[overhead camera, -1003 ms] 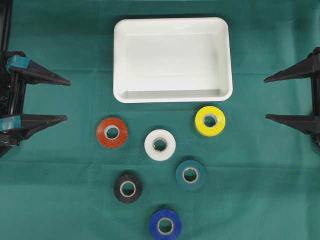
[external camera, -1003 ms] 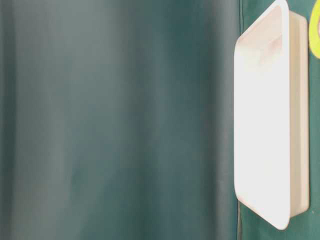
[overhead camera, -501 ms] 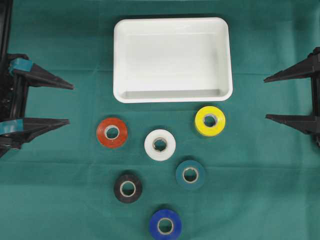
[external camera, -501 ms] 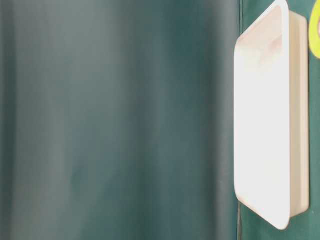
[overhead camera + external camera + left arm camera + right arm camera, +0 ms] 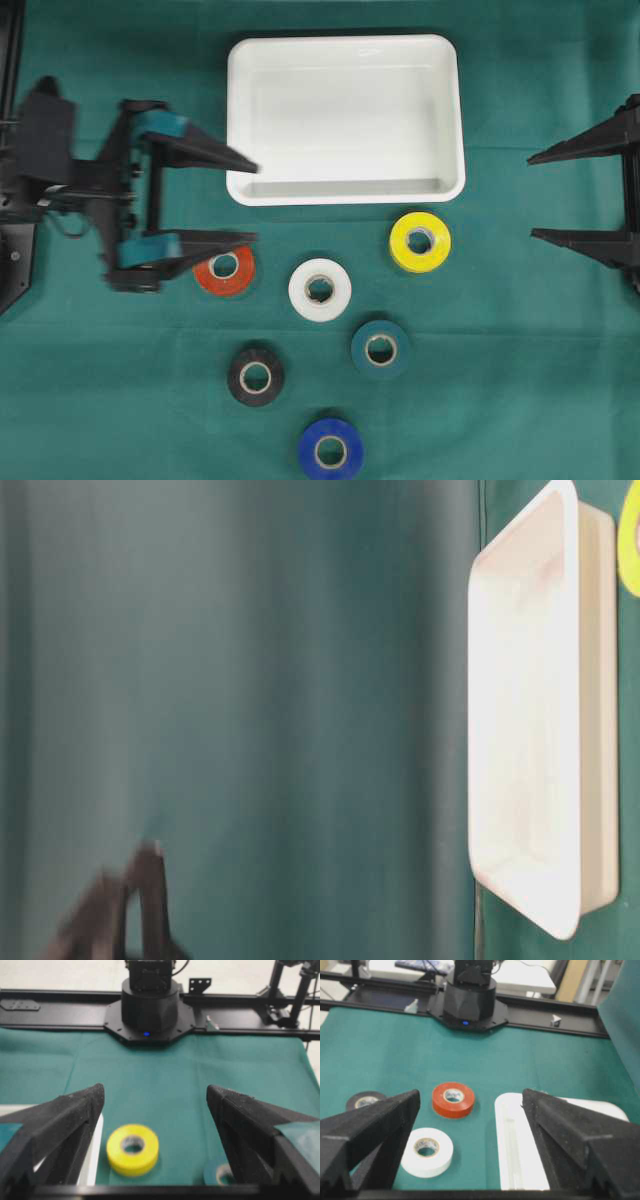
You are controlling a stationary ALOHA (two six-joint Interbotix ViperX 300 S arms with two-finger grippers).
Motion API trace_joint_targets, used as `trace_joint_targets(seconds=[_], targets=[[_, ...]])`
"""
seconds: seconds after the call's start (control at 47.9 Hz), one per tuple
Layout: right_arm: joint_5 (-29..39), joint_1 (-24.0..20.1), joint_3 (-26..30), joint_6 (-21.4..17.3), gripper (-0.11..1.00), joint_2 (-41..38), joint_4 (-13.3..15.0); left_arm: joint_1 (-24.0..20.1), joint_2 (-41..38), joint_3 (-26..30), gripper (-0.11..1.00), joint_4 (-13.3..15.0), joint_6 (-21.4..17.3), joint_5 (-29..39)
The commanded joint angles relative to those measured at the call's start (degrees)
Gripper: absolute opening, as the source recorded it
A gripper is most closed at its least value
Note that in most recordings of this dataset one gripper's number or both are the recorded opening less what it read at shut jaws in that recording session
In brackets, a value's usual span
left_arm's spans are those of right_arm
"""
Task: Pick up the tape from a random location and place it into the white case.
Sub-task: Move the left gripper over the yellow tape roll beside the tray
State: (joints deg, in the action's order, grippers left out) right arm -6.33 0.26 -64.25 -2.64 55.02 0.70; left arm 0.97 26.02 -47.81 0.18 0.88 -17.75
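Beside the case (image 5: pixel 345 195), the spread, empty left pincer (image 5: pixel 250 203) hangs over the red tape (image 5: pixel 224 267), well above the case's rim.

A shallow white case (image 5: pixel 345 195) with rounded corners sits flat and empty. Below it, six tape rolls are laid flat and apart: red (image 5: pixel 224 266), white (image 5: pixel 320 290), yellow (image 5: pixel 420 242), teal (image 5: pixel 380 349), black (image 5: pixel 256 376), blue (image 5: pixel 330 450).

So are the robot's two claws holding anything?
Left gripper: open, holding nothing.
Right gripper: open, holding nothing.
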Motion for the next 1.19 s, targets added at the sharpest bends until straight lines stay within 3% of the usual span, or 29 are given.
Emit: trace_joint_targets(seconds=[0.0,0.647,0.982,1.17], targets=[[-0.35,0.09,1.67,0.09,0.91,-0.26,0.18,-0.18,-4.31,5.27,0.99,0.0,0.09,-0.44],[-0.35,0.18,1.58,0.18,0.91,-0.35,0.26,-0.79,-26.72,30.41,0.99,0.0,-0.09,2.11],[-0.44,0.18,1.67,0.18,0.91,-0.35,0.18,-1.85,-29.0,33.31,0.99,0.0,0.18,5.8],[-0.18,0.18,1.67,0.35,0.91,-0.44,0.26,-1.67,-29.79,35.77,0.99,0.0,0.18,12.74]])
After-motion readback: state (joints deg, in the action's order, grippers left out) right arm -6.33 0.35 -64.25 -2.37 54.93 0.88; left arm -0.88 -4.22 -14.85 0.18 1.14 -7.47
